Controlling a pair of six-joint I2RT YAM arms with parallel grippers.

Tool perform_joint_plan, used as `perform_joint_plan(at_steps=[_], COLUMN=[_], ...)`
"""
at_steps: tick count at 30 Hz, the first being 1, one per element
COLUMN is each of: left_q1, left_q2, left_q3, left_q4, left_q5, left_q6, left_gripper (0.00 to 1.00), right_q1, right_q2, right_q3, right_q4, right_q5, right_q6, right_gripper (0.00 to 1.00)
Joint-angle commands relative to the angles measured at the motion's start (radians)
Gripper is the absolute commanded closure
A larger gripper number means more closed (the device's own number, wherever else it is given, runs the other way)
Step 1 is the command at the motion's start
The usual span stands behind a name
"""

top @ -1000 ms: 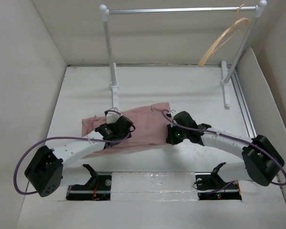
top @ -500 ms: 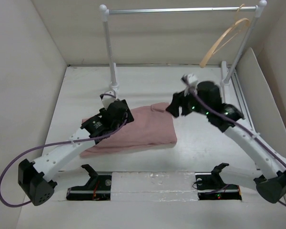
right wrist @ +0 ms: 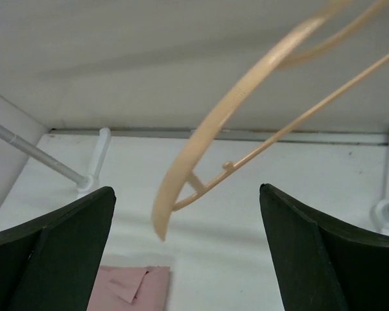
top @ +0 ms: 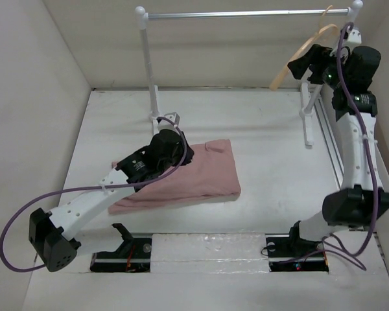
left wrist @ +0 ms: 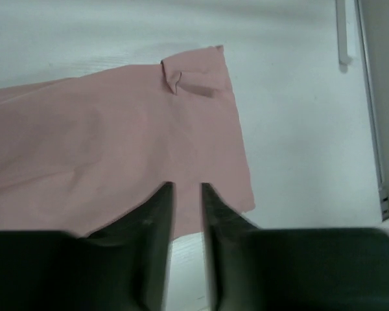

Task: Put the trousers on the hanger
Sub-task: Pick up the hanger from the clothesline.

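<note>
Two separate jobs are in hand, and each carries its own risk. The right gripper [right wrist: 186, 194] is raised to the far right corner with its fingers spread wide and nothing in them, and the light-tan wooden hanger [right wrist: 211, 129] hangs tilted just ahead of them, hooked over the silver clothes rail [top: 246, 13]. Because the hanger dangles freely from its hook, a closing finger that meets the curved arm off-centre could set it swinging or spin it out of the jaws. A pull in the wrong direction might also drag the hook along the rail instead of lifting it clear. The dusty-pink trousers [top: 194, 175] lie folded flat on the white table [top: 266, 142], well apart from the hanger. The left gripper [left wrist: 187, 188] hovers over their near edge with its fingers drawn to a narrow slit and no fabric visibly between them. From there the likely failure is a pinch that catches only the top layer, or nothing at all, so the folded cloth would slide, unfold or bunch up when lifted. I cannot tell how many layers lie under the fingertips.
</note>
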State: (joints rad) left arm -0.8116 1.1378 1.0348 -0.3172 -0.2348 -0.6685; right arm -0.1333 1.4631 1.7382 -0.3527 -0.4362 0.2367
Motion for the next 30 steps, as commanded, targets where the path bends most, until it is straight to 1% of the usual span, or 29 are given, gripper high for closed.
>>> perform_joint_plan(at_steps=[1,2,4,5,7,8,9,12,14,15,17,18,19,23,25,28,29,30], left_q1=[-0.001,-0.001,-0.001,-0.001,-0.001,-0.001,-0.001,-0.001,-0.001,-0.001,-0.001,-0.001,-0.001,-0.001,-0.001,-0.001,-0.001,-0.001], left_q2=[-0.019,-0.021,-0.023,-0.029,-0.03,-0.03,-0.026,-0.01,-0.003,-0.003,0.0,0.004,0.002,0.002,0.002,0.0,-0.001,-0.007], left_q3=[-0.038,-0.041,-0.051,-0.053,-0.062,-0.065,-0.068,-0.076,-0.082,-0.082,-0.082,-0.081,-0.081,-0.079,-0.079,-0.078,-0.081,-0.084], left_q4=[0.084,0.083,0.081,0.079,0.087,0.089,0.089,0.099,0.107,0.11,0.112,0.112,0.11,0.105,0.104,0.095,0.093,0.089], left_q5=[0.075,0.077,0.077,0.074,0.077,0.078,0.084,0.098,0.111,0.115,0.115,0.112,0.112,0.109,0.109,0.104,0.103,0.1], left_q6=[0.029,0.03,0.035,0.038,0.043,0.044,0.044,0.037,0.029,0.029,0.027,0.026,0.024,0.018,0.018,0.015,0.014,0.009], left_gripper=[0.81,0.68,0.61,0.58,0.58,0.58,0.58,0.58,0.59,0.59,0.59,0.59,0.59,0.6,0.6,0.61,0.61,0.61], right_q1=[-0.034,-0.034,-0.034,-0.034,-0.034,-0.025,-0.025,-0.002,-0.002,0.007,0.008,0.008,0.008,-0.002,-0.002,0.008,0.008,0.008], right_q2=[0.121,0.149,0.192,0.201,0.218,0.221,0.226,0.25,0.258,0.258,0.253,0.252,0.255,0.321,0.345,0.344,0.342,0.336], right_q3=[0.078,0.083,0.074,0.055,0.037,0.024,0.006,-0.005,-0.005,-0.005,0.018,0.026,0.046,0.09,0.107,0.087,0.087,0.087], right_q4=[0.081,0.108,0.164,0.229,0.286,0.343,0.375,0.422,0.429,0.423,0.379,0.364,0.359,0.363,0.397,0.472,0.471,0.468], right_q5=[-0.16,-0.179,-0.21,-0.219,-0.243,-0.252,-0.254,-0.268,-0.268,-0.263,-0.254,-0.227,-0.222,-0.242,-0.254,-0.263,-0.265,-0.266], right_q6=[0.101,0.117,0.174,0.191,0.236,0.248,0.263,0.273,0.268,0.265,0.234,0.21,0.207,0.23,0.249,0.296,0.299,0.302], right_gripper=[0.02,0.02,0.02,0.03,0.07,0.1,0.16,0.25,0.26,0.29,0.29,0.26,0.26,0.25,0.28,0.51,0.65,0.71])
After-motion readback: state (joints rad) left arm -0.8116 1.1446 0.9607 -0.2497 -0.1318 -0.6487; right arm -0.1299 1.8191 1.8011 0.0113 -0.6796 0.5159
